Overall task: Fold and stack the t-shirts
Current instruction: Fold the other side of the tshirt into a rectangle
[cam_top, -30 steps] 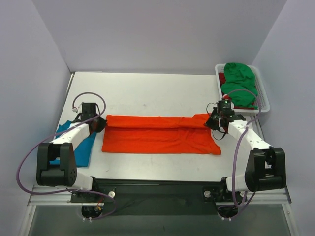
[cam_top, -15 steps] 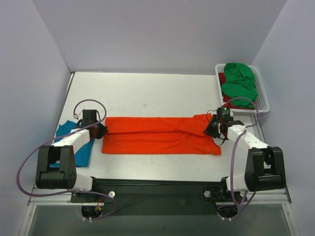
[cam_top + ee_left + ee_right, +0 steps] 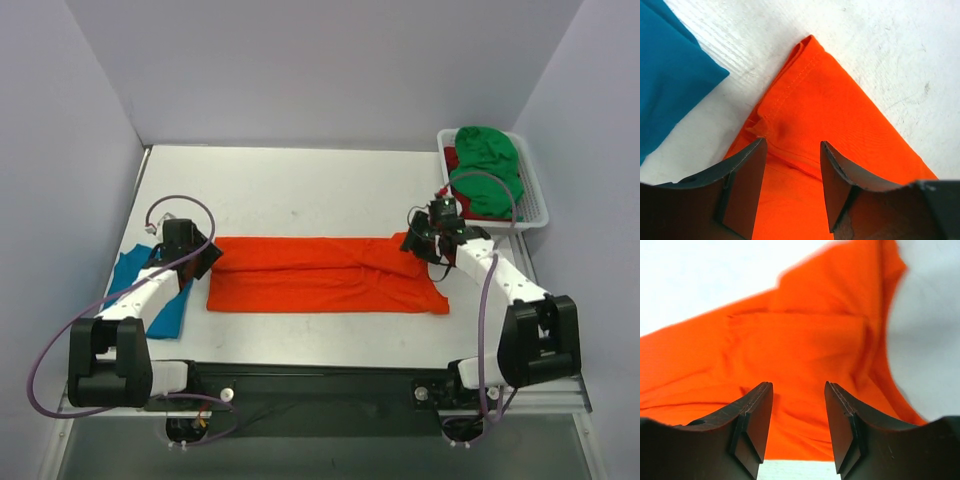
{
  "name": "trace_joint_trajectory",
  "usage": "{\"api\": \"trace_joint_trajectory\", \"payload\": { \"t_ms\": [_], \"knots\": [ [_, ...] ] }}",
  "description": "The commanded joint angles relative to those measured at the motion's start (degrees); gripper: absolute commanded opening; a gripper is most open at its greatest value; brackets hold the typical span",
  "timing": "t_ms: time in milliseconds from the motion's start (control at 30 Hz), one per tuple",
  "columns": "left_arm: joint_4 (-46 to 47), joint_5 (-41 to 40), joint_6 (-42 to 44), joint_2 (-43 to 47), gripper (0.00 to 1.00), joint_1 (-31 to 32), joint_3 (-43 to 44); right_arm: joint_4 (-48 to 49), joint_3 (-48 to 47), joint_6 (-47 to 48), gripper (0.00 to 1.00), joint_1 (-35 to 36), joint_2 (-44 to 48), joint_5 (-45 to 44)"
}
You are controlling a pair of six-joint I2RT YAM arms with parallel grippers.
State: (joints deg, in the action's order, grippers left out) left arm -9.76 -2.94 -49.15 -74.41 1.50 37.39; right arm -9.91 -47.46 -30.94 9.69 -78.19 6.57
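The orange t-shirt (image 3: pixel 320 275) lies flat across the table as a long folded band. At its left end my left gripper (image 3: pixel 207 256) is open, and its jaws stand apart over the folded corner of the orange cloth (image 3: pixel 805 110) with nothing between them. My right gripper (image 3: pixel 412 243) is open at the right end, just above the orange cloth (image 3: pixel 790 340). A teal t-shirt (image 3: pixel 165 300) lies folded at the left table edge, under the left arm, and shows again as teal cloth (image 3: pixel 670 75) in the left wrist view. A green t-shirt (image 3: pixel 487 170) and a dark red one (image 3: pixel 451 160) sit in the basket.
A white slatted basket (image 3: pixel 538 205) stands at the far right of the table, close to the right wall. Grey walls enclose the table on three sides. Both arms' cables loop above the orange shirt's ends.
Both grippers have let go of the orange shirt's ends and opened. The upper edge they held now lies folded over the shirt, and both grippers have lifted slightly away.
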Motion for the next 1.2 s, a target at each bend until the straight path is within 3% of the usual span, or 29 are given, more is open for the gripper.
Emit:
{"api": "trace_joint_trajectory", "payload": {
  "t_ms": [0,267,433,867,1167],
  "knots": [
    [1.7,0.7,1.5,1.6,0.57,1.3,2.5,-3.4,-10.1,2.6,0.46,4.6,-5.5,-5.8],
    [1.4,0.6,2.0,-0.8,0.57,5.1,4.4,-8.4,-28.0,4.1,0.43,11.6,-22.6,-14.5],
    [1.3,0.1,2.0,-1.3,0.57,6.6,5.3,-9.9,-32.9,4.3,0.42,14.3,-29.6,-17.6],
    [1.6,0.4,2.4,-2.5,0.56,6.9,5.3,-11.1,-34.0,2.9,0.38,17.6,-35.1,-21.8],
    [1.5,0.4,2.5,-2.6,0.56,6.9,5.1,-11.3,-33.5,2.3,0.19,17.9,-35.0,-21.9]
  ]
}}
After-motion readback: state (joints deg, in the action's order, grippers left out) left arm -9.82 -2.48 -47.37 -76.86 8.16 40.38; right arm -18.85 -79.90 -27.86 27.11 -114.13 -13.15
